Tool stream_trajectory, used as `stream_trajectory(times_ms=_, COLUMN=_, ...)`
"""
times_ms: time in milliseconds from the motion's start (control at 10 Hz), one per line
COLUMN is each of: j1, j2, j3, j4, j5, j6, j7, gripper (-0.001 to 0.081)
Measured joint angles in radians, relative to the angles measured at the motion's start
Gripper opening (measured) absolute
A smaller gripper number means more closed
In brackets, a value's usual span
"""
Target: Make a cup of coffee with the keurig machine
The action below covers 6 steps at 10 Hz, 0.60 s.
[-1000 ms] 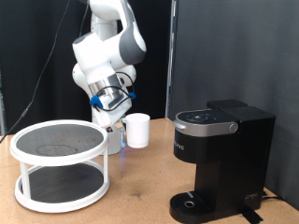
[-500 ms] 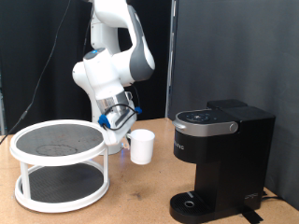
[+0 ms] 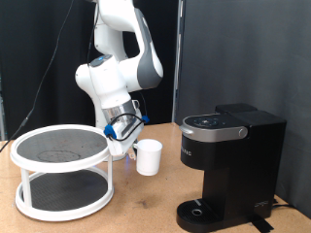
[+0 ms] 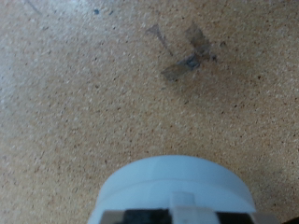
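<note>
So here's where I'm at: my tool (image 3: 129,144) is pinching the cup (image 3: 148,156) by its side, on the exterior view's left of it, and the cup sits upright, well above the surface (image 3: 146,199) and not touching it. In the wrist view the white cup (image 4: 176,187) fills the edge of the picture right at my fingers, with bare speckled surface (image 4: 93,84) beyond it, so yeah, it's clamped between them.

The relation that matters: the keurig machine (image 3: 228,165) lies toward the exterior view's right of the cup, a clear gap apart. Its round drip tray (image 3: 200,209) is lower and nearer the exterior view's bottom than the cup is. Nothing on that tray right now. Lid looks down.

Behind me on the exterior view's left there's a white two-tier round rack (image 3: 61,173), just beside my tool.
</note>
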Motion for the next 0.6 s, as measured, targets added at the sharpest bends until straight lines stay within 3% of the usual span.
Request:
stream_trajectory(times_ms=300, j1=-0.001, j2=0.067, j3=0.011, j4=0.031, j5=-0.082, j6=0.002, j7=0.09, gripper=0.0003)
stream_trajectory(times_ms=600, j1=0.001, j2=0.128, j3=0.022, j4=0.082, j5=-0.086, j6=0.002, j7=0.093, gripper=0.0003)
